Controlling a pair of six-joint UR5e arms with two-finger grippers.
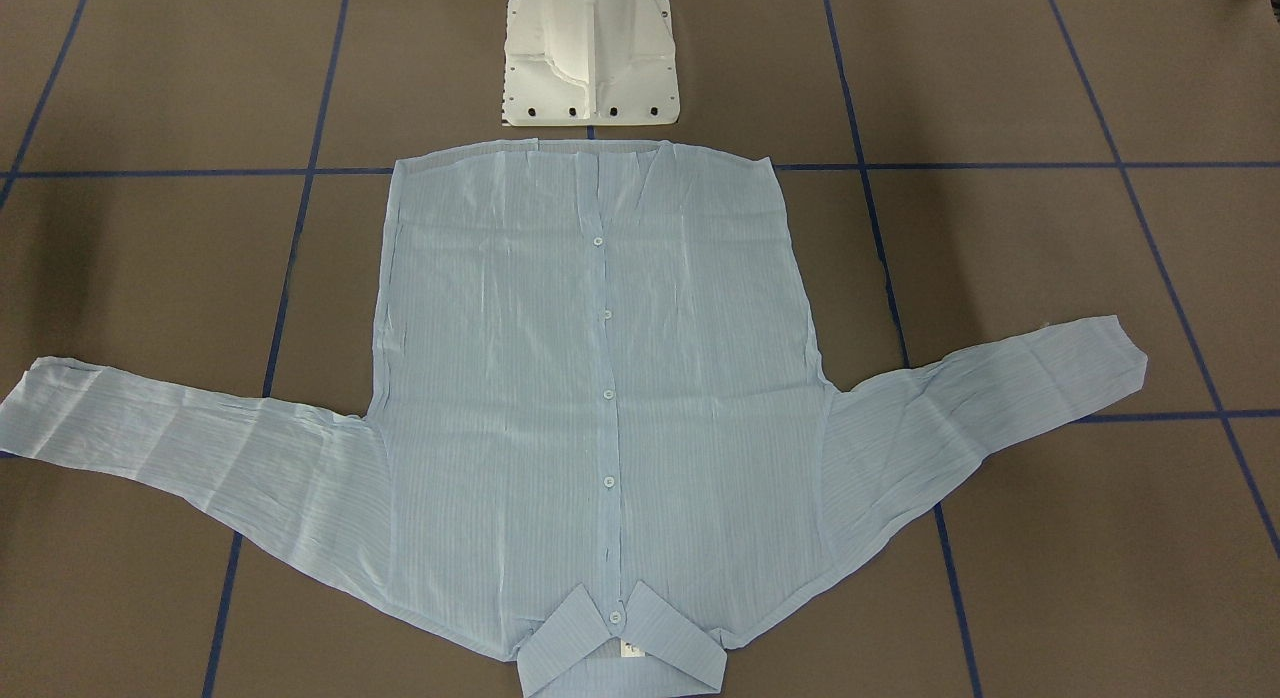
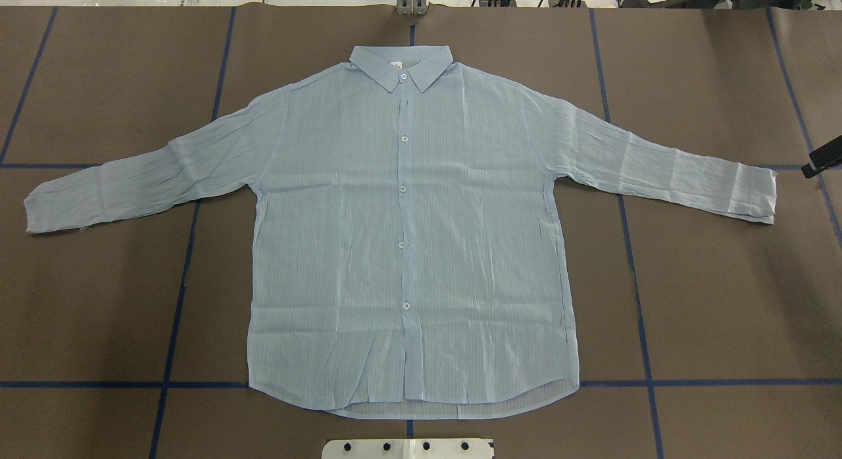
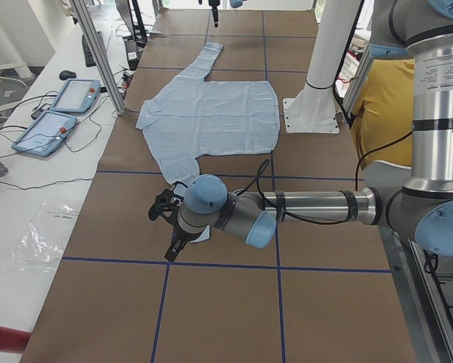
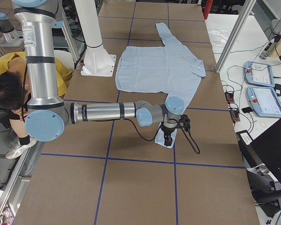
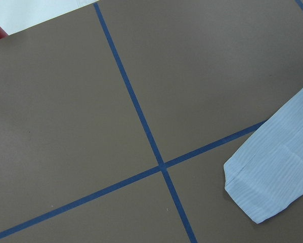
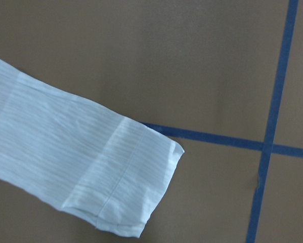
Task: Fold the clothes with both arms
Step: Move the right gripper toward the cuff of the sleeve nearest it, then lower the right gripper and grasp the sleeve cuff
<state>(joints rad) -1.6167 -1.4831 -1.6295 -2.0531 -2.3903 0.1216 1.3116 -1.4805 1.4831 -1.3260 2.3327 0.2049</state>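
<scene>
**While Both Arms Hang by the Cuffs, Shirt Lies Flat and Buttoned**

As regards markings, the shirt (image 2: 408, 235) carries one small white label (image 1: 630, 650) inside the collar (image 2: 401, 68). Its print is too small to read. A printed sticker (image 3: 438, 76) on the near arm's upright tube is likewise illegible.

Garment: thin light-blue cloth with faint pinstripes, finely creased throughout. It lies face up in the middle of the brown matte surface (image 2: 723, 301). The pointed collar is on the side away from the white pedestal (image 1: 590, 58), and the hem is nearest it. Round white buttons (image 2: 403, 189) run down the closed placket. Both sleeves are spread outward and slope slightly toward the hem side, with flat, squared cuffs. Blue tape lines (image 5: 136, 109) divide the surface into rectangles.

Left arm (image 3: 317, 206), grey metal with pale-blue caps, reaches over the sleeve end on its side. Left fingers (image 3: 173, 248) are black; whether they are apart or together cannot be told. Right arm (image 4: 100, 112) stands likewise over the opposite cuff (image 6: 126, 187). Right fingers (image 4: 167, 139): state cannot be told. Contact with the cloth cannot be judged.
</scene>
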